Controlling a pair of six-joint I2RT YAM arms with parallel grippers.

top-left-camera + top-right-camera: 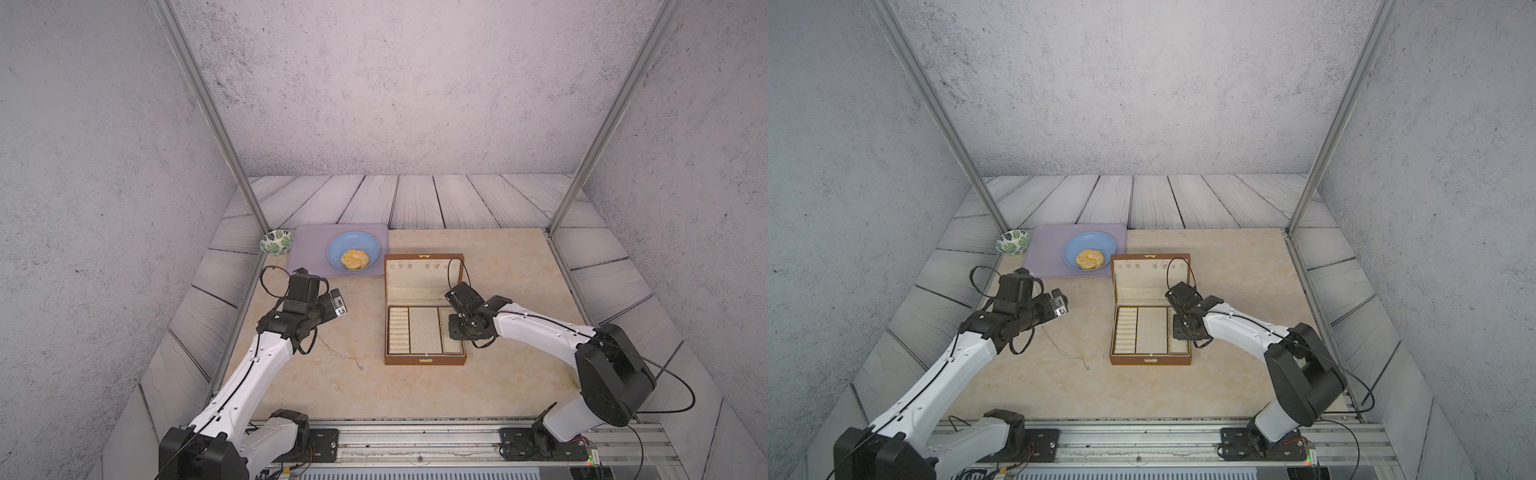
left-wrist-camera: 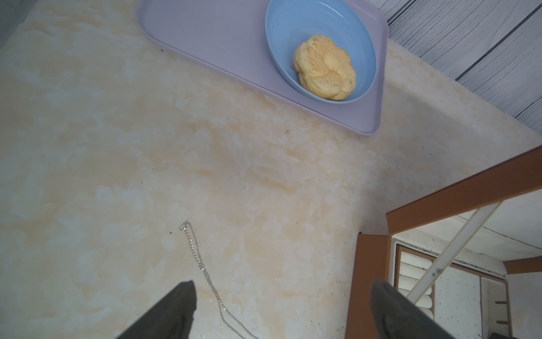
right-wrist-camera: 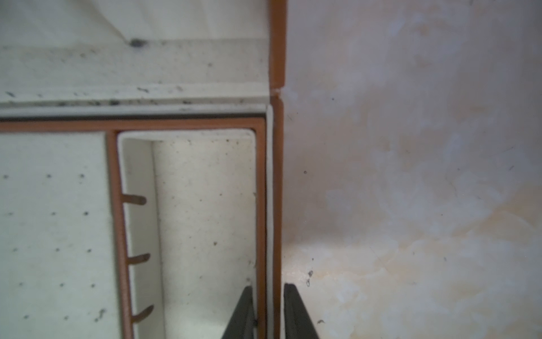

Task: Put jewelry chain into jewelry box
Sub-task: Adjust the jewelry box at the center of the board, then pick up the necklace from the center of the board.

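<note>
A: Whereabouts of the jewelry chain?

B: Lying loose on the surface, at 9 o'clock from the jewelry box, near it but apart. Visible in both top views as a thin wavy line slanting from 11 o'clock toward 5 o'clock. Lower end closest to the box's front corner, upper end up by the left arm's wrist.

A: Left tool?

B: Released, fingers spread wide. Poised over the chain, straddling the strand in the left wrist view.

A: Right tool?

B: Down at the box's 3 o'clock wall, one finger inside the end compartment, one outside, barely apart. Impossible to tell whether pinching the wall or merely flanking it.

A: In the way?

B: Between chain and box, marbled surface, then the box's own 9 o'clock wall. Lid standing upright along the 12 o'clock edge, hooks showing. Inside: ring rolls at 9 o'clock, dotted panel in the middle, open compartment at 3 o'clock, partly covered by the right arm.

A: Around that?

B: Lilac tray at 11 o'clock from the box, near the lid's corner. On it a blue plate holding a yellow pastry toward 6 o'clock. Leaf-patterned bowl just beside the tray's 9 o'clock edge.
</note>
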